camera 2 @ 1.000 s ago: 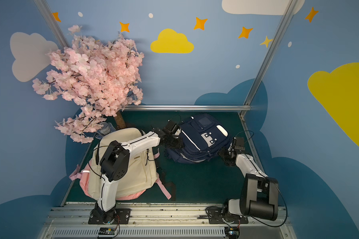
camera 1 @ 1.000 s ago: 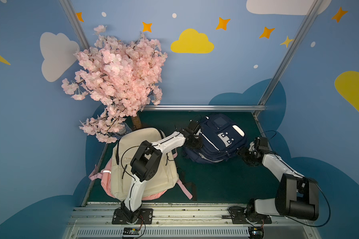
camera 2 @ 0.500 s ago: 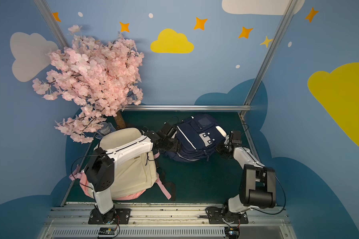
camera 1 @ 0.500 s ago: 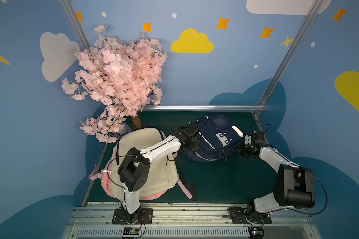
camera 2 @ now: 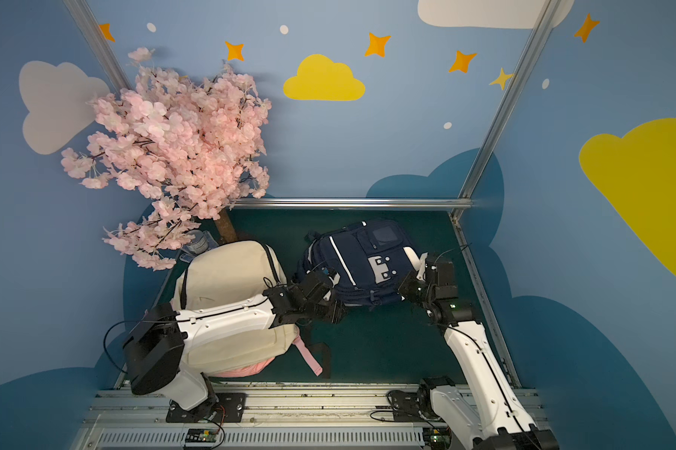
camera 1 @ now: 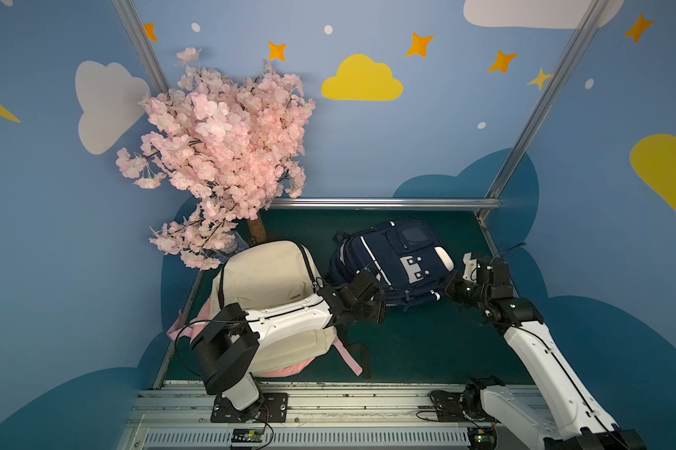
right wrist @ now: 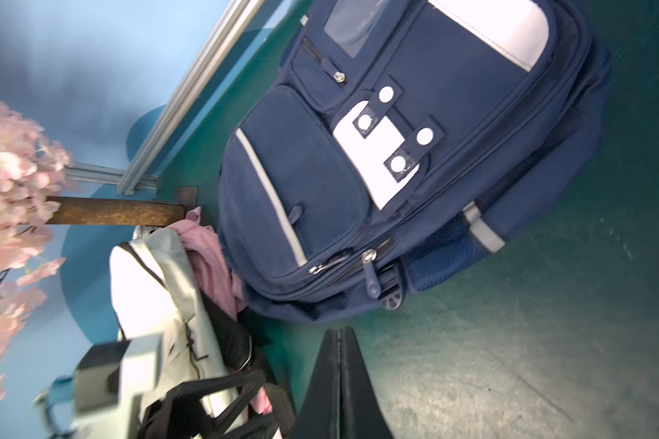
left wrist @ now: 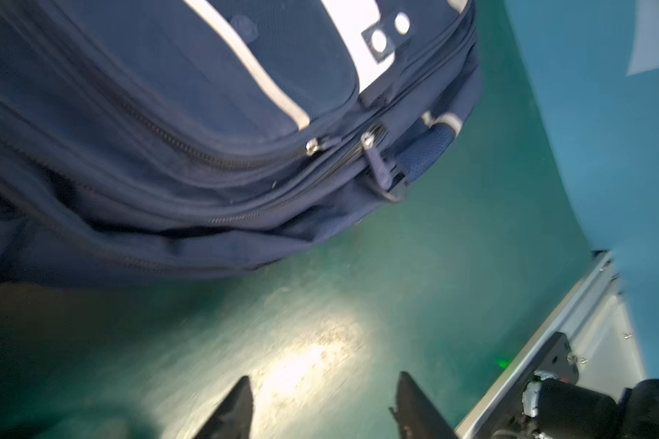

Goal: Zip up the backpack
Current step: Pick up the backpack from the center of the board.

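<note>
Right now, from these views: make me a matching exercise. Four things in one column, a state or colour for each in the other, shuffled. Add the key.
Column 1
1. left pincer
2. right pincer
3. navy backpack
4. blossom tree

Column 2
A. shut, nothing between the fingers
B. lying down, front panel up
C. open, nothing between the fingers
D. upright, pink

Pairs: 1-C, 2-A, 3-B, 4-D
</note>
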